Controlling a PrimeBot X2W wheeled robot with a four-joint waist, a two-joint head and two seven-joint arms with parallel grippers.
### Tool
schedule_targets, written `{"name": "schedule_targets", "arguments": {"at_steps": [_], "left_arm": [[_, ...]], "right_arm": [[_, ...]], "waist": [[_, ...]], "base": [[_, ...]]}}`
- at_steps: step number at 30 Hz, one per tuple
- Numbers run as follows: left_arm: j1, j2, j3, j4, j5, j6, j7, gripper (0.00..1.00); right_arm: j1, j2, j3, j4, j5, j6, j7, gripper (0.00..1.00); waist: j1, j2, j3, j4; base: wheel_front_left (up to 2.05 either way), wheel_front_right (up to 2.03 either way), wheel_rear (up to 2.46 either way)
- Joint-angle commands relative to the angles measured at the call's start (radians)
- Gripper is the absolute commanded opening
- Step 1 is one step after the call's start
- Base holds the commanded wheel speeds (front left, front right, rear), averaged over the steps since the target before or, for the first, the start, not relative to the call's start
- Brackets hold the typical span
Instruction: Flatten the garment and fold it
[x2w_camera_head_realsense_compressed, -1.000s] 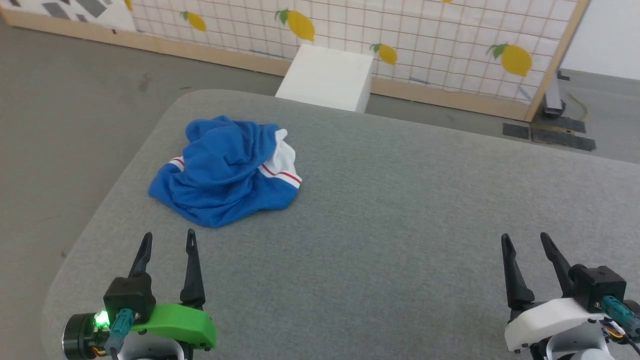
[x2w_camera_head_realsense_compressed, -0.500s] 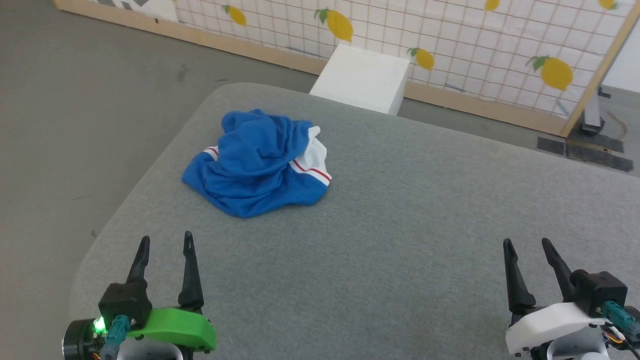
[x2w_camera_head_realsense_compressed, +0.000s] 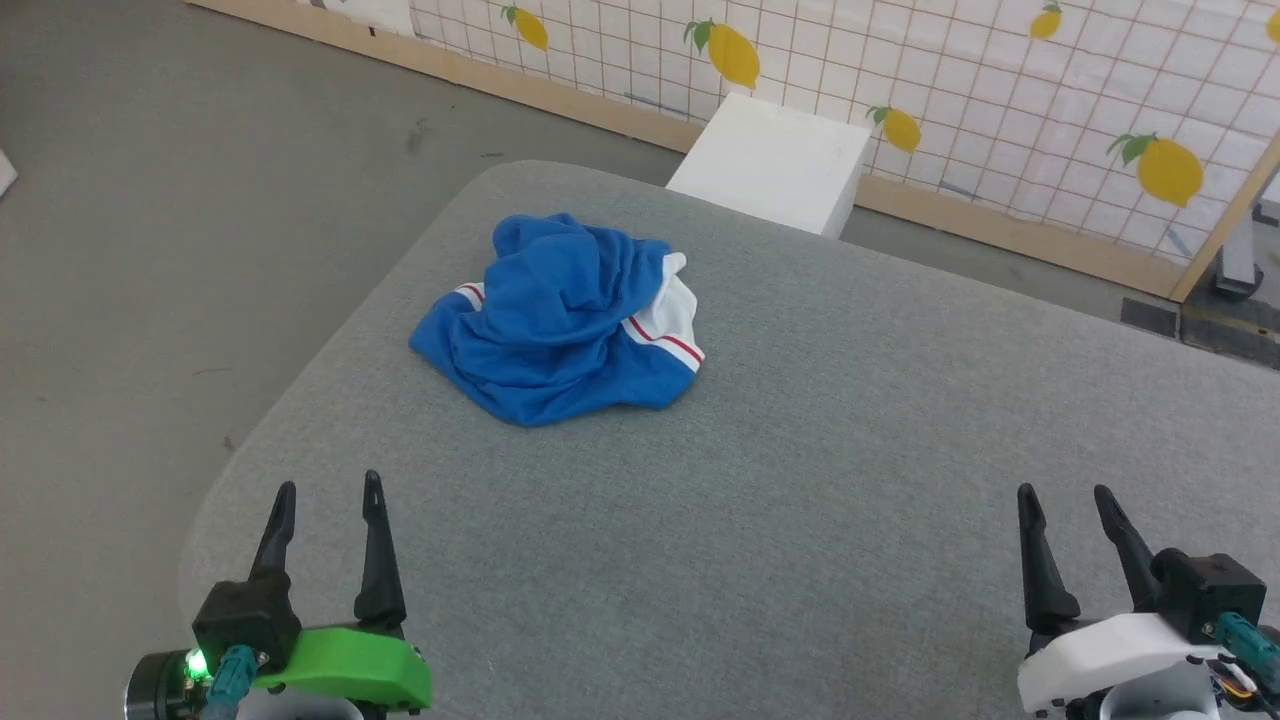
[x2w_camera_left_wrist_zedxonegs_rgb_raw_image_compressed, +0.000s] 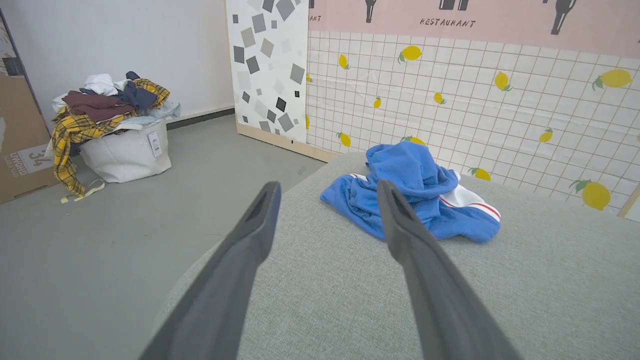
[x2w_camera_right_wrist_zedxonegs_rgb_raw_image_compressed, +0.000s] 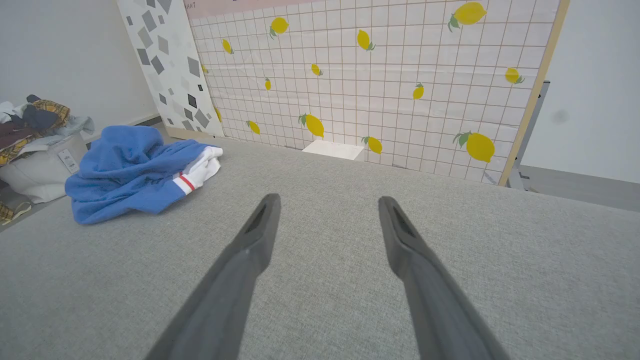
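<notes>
- Garment (x2w_camera_head_realsense_compressed: 565, 320) lies crumpled, well apart from you
- Your left gripper (x2w_camera_head_realsense_compressed: 328, 490) and right gripper (x2w_camera_head_realsense_compressed: 1063, 495) stand spread, empty
- Pinch one outer edge, not the bunched middle

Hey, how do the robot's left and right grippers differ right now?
The left gripper sits on a green housing with a lit green light, while the right gripper sits on a white housing. The left gripper is nearer the crumpled garment; the right gripper points over a bare stretch of the grey table. Both have two long dark fingers, stand open and hold nothing.
</notes>
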Motion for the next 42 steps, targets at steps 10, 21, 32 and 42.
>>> {"name": "schedule_targets", "arguments": {"at_steps": [10,21,32,42], "left_arm": [[0.017,-0.003,0.000,-0.003,-0.022,0.002,-0.030,1.00],[0.026,-0.003,-0.006,-0.004,-0.036,0.008,-0.053,1.00],[0.025,-0.004,-0.008,-0.007,-0.039,0.010,-0.060,1.00],[-0.017,-0.002,-0.001,-0.013,-0.161,-0.034,-0.060,1.00]], "right_arm": [[-0.022,0.001,-0.018,0.015,0.023,-0.002,-0.030,1.00],[-0.021,0.001,-0.031,0.035,0.031,-0.002,-0.053,1.00],[-0.022,0.001,-0.036,0.038,0.030,-0.002,-0.060,1.00],[-0.024,0.001,-0.044,0.028,0.025,-0.002,-0.060,1.00]], "waist": [[0.0000,0.0000,-0.001,0.037],[0.0000,0.0000,0.002,0.075],[0.0000,0.0000,0.009,0.080],[0.0000,0.0000,0.034,0.079]], "base": [[0.00,0.00,0.00],[0.00,0.00,0.00],[0.00,0.00,0.00],[0.00,0.00,0.00]]}}
